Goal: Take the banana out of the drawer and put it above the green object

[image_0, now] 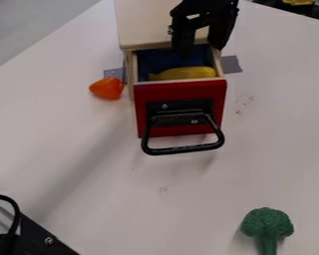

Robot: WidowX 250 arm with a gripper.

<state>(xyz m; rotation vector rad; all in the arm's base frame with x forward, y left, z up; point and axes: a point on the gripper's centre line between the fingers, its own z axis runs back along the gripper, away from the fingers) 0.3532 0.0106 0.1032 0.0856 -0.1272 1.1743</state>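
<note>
Nearest, the green, textured toy broccoli lies well apart from the jaws. Nearer them, the open, red-fronted wooden drawer holds the smooth yellow banana, just camera-side of the black two-finger gripper, whose jaws hang spread.

No readable text, no legible labels, small dark marks on tabletop possibly just scuffs

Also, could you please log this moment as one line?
gripper: open, at drawer's rear | drawer: open | banana: inside drawer, ungrasped | broccoli: on table, lower right of view | placement: not done
</note>
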